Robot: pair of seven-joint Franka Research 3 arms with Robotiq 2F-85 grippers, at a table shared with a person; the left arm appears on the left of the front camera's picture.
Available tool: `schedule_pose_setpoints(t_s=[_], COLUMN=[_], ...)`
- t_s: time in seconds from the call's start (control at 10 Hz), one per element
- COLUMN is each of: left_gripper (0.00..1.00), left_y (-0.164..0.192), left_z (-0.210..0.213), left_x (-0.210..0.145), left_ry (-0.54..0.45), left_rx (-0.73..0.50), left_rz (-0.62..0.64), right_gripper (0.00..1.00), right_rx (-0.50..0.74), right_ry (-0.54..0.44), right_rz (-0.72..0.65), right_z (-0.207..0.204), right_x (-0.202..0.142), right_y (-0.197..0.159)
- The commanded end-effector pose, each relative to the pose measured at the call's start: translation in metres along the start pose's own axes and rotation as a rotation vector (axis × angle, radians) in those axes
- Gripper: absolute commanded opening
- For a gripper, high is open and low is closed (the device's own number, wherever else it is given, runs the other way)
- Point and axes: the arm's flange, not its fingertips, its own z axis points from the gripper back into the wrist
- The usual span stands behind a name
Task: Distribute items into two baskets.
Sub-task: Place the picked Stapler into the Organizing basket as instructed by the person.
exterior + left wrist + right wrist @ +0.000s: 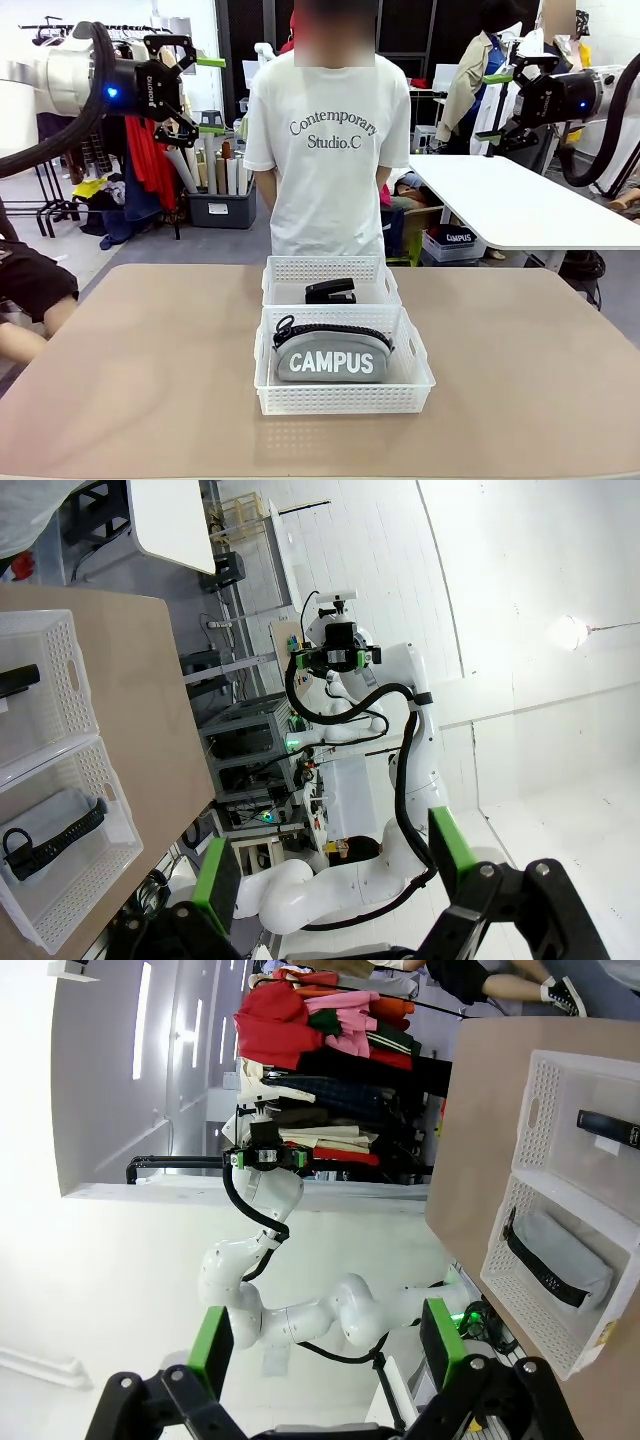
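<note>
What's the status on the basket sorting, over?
Left gripper and right gripper open, raised, empty. Pouch in near basket, stapler in far basket. Person stands behind; nothing blocking.

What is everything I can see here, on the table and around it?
baskets: two, white lattice plastic, end to end at the table's middle; near basket, far basket
pouch: one, grey with white "CAMPUS" lettering and black zip, in the near basket
stapler: one, small, black, in the far basket
table: one, tan, bare around the baskets
white table: one, behind, to the right
clothes rack: one, red and dark garments, behind on the left
person: one, white printed T-shirt, standing at the far side
left tool: black with green pads, open, raised high on the left
right tool: black with green pads, open, raised high on the right
</note>
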Motion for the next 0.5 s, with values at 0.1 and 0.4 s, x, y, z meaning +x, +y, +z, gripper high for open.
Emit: schedule_pose_setpoints(t_s=[0.1, 0.4], left_gripper=[1.0, 1.0], left_y=[-0.0015, -0.0015], left_z=[0.0003, 0.0003], left_x=[-0.0006, -0.0006], left_ry=[0.008, 0.008], left_rx=[-0.003, -0.003], left_rz=[-0.002, -0.002], right_gripper=[1.0, 1.0], right_rx=[0.002, 0.002], right_ry=[0.005, 0.005], right_rz=[0.003, 0.003], right_z=[0.0007, 0.0007], right_x=[-0.0015, -0.0015], right_y=[0.0017, 0.0017])
